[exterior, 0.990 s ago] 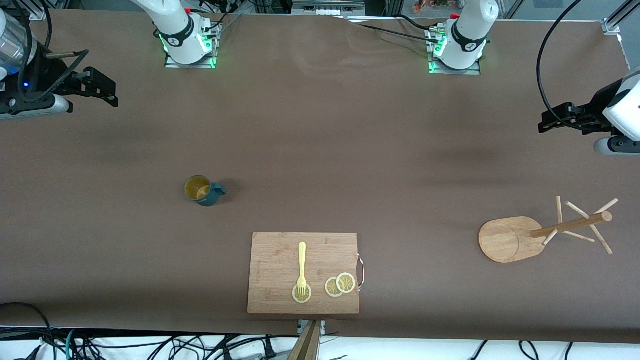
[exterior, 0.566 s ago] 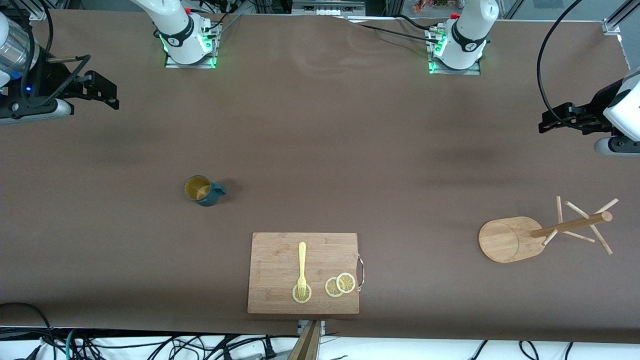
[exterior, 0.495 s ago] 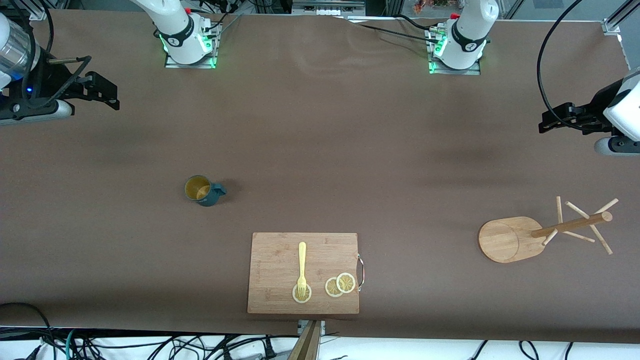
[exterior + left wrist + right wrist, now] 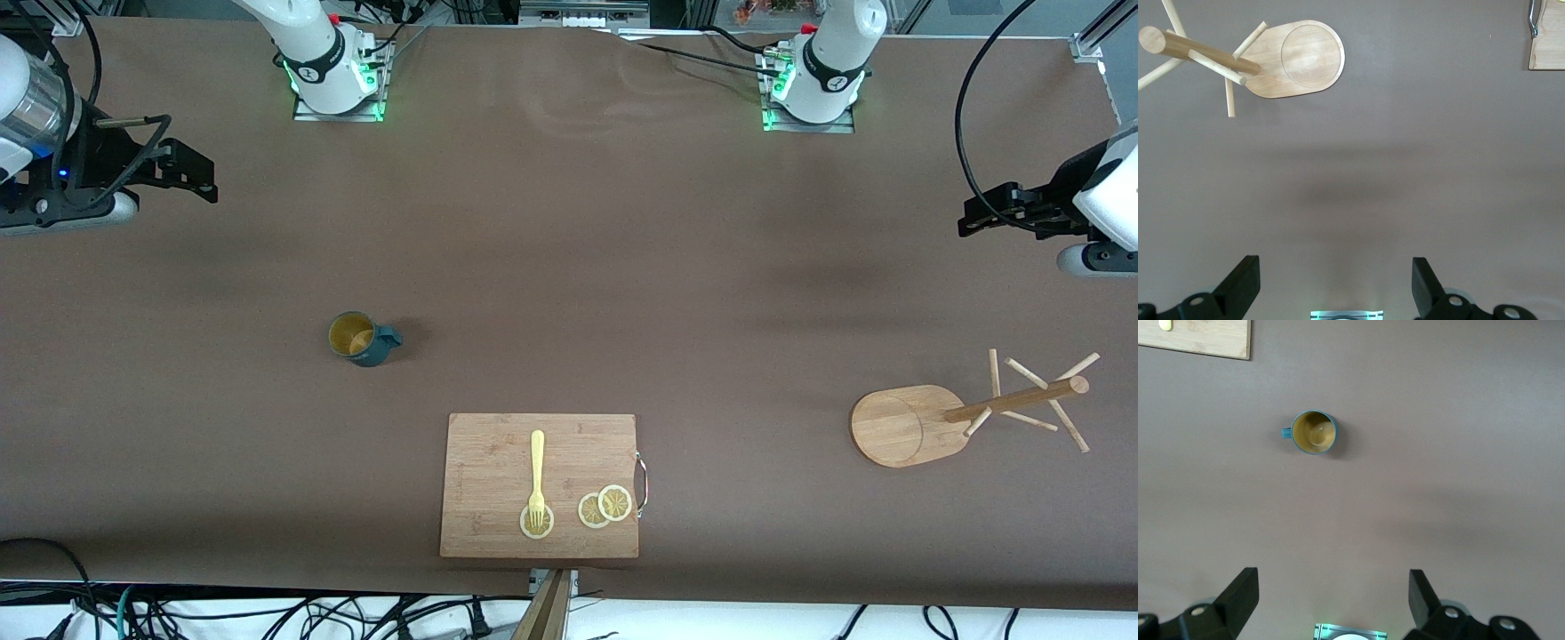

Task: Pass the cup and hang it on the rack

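Note:
The dark teal cup stands upright on the brown table toward the right arm's end, its handle pointing toward the table's middle. The wooden rack stands toward the left arm's end, its post and pegs above an oval base. My right gripper hangs open and empty above the table at the right arm's end, apart from the cup. My left gripper waits open and empty above the table at the left arm's end, apart from the rack.
A rectangular wooden cutting board lies near the front edge at the table's middle. It carries a yellow fork and lemon slices. Its corner shows in both wrist views.
My right gripper has shifted slightly over the table at its end. The left arm, the cup and the rack have not moved.

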